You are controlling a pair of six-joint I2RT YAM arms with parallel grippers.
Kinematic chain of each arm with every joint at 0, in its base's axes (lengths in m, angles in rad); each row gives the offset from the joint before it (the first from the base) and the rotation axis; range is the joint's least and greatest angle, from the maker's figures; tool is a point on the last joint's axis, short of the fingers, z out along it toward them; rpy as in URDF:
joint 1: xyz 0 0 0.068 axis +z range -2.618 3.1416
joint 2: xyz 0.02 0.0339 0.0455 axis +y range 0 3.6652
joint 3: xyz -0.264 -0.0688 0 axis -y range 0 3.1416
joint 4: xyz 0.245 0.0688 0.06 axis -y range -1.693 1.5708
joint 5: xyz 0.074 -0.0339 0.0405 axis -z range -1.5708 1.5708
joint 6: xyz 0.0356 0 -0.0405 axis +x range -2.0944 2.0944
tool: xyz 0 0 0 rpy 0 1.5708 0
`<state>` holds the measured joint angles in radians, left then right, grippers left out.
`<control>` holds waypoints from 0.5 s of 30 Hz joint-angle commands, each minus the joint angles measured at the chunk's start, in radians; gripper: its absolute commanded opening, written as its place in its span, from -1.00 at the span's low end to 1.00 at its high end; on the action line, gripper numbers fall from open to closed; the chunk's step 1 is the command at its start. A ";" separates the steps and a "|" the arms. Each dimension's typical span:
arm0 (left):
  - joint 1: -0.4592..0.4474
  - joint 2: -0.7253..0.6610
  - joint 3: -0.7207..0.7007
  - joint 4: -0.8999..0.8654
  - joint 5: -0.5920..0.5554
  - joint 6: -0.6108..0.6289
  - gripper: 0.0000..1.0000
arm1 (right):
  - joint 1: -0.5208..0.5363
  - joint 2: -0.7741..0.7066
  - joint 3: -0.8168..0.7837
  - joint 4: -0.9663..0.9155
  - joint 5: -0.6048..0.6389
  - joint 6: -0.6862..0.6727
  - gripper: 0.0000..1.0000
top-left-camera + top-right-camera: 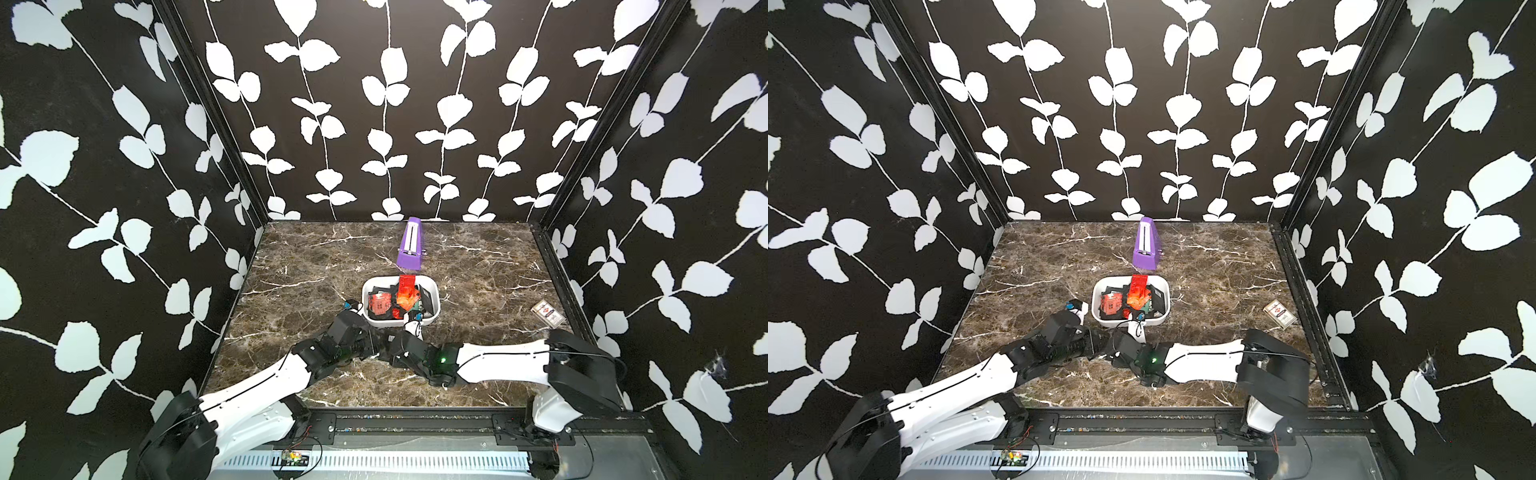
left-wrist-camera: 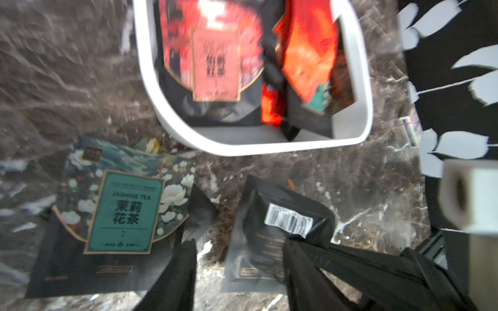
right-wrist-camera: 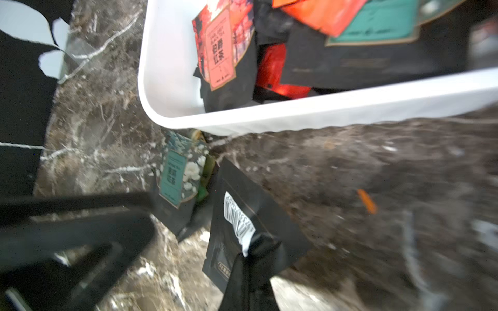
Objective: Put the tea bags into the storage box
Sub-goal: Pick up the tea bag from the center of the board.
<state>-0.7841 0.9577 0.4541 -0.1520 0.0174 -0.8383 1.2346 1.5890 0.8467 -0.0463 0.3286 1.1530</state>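
Pinching barcode tea bag (image 3: 242,212), right claw (image 3: 253,250) clenched; left claw (image 2: 239,247) parted, empty

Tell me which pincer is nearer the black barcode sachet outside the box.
Right. The right pincer is shut on the barcode sachet at its label end; the left pincer, open, stands clear of it, over by the green jasmine sachet.

Storage box (image 2: 269,148) is moulded in smooth white plastic, semi-gloss. Black tea bag (image 2: 258,242) is made of matt, creased foil film w/ paper-like barcode label (image 2: 288,219); orange tea bag (image 2: 310,53) is finished glossy. Counter (image 1: 478,270) is faced in polished marble-look surface.
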 commanded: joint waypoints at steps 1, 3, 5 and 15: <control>-0.003 -0.050 0.025 -0.053 -0.048 0.034 0.07 | 0.009 -0.065 0.010 -0.145 0.053 -0.066 -1.00; -0.003 -0.071 0.028 -0.072 -0.076 0.038 0.12 | 0.009 -0.100 0.009 -0.185 0.066 -0.091 -1.00; -0.003 -0.086 0.030 -0.102 -0.114 0.039 0.15 | 0.009 -0.136 0.012 -0.217 0.072 -0.122 -1.00; -0.003 -0.152 -0.002 -0.215 -0.274 0.011 0.22 | -0.014 -0.310 0.094 -0.335 0.160 -0.327 -1.00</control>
<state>-0.7845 0.8280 0.4591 -0.3172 -0.1890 -0.8207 1.2327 1.3121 0.8742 -0.3481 0.4355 0.9249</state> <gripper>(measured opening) 0.608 0.044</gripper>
